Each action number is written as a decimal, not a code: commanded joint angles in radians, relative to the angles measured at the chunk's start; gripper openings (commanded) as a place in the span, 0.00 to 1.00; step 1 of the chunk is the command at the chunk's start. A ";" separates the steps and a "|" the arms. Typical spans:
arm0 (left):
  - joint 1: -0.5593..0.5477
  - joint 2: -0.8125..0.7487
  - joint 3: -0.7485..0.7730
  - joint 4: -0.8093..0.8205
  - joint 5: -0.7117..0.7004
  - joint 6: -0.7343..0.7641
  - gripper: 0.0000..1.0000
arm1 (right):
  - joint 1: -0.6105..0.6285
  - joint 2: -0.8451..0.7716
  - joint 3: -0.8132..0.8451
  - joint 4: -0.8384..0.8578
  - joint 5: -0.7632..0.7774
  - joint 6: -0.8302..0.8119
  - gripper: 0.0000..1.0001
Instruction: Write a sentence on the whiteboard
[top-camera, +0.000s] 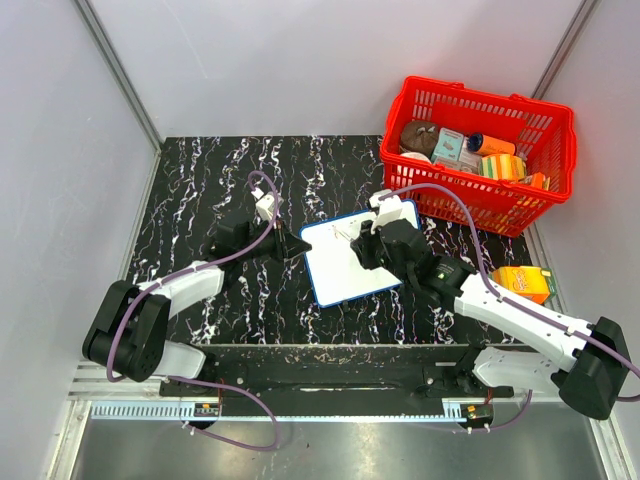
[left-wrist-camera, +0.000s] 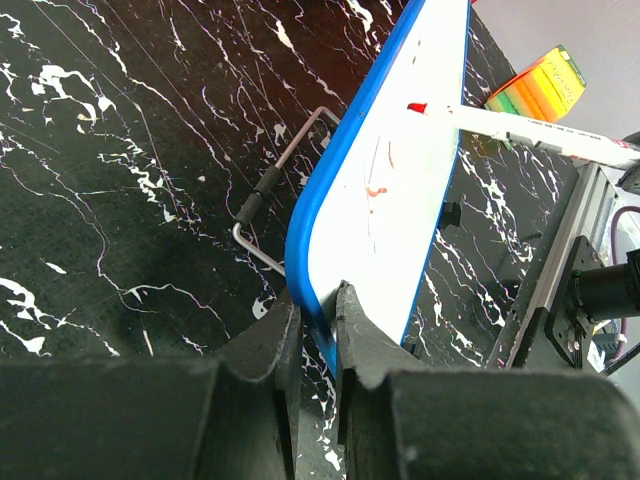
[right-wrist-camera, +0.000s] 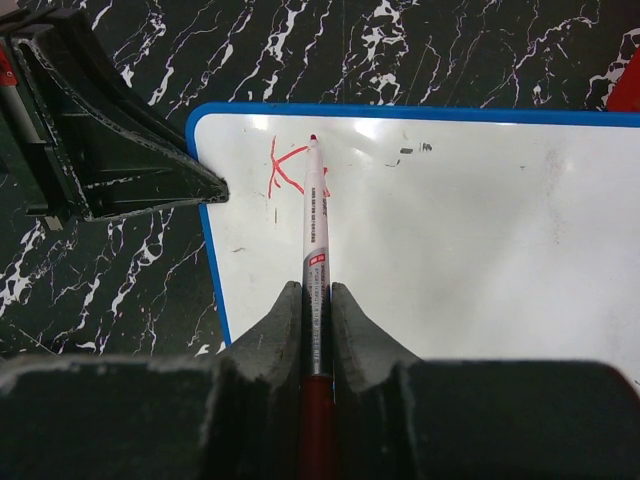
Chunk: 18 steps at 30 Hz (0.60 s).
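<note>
Here, near the whiteboard (top-camera: 335, 275), a basket (top-camera: 500, 210) holds packages (top-camera: 465, 148).

Finishes on view
Smooth glossy-white whiteboard (right-wrist-camera: 450, 220) with blue plastic frame; smooth white plastic marker (right-wrist-camera: 317, 230); black white-veined surface (top-camera: 220, 180), faint sheen; red plastic lattice basket (top-camera: 455, 200); left hand (left-wrist-camera: 318, 296) and right hand (right-wrist-camera: 316, 288) in matt black, grainy plastic.

text: red "K" (right-wrist-camera: 285, 166) — on whiteboard (right-wrist-camera: 480, 250) | marker (right-wrist-camera: 316, 240) label (unreadable)

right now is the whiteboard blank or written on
Written on, barely: the whiteboard bears one red K near its corner, at the marker tip; no other letters show.
</note>
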 joint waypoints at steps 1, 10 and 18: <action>0.002 0.017 0.024 -0.004 -0.141 0.150 0.00 | -0.002 -0.009 0.027 0.011 0.027 -0.004 0.00; 0.002 0.017 0.024 -0.006 -0.142 0.152 0.00 | -0.002 -0.006 0.001 -0.001 0.031 0.009 0.00; 0.002 0.016 0.022 -0.009 -0.145 0.155 0.00 | -0.002 0.011 -0.008 -0.001 0.053 0.013 0.00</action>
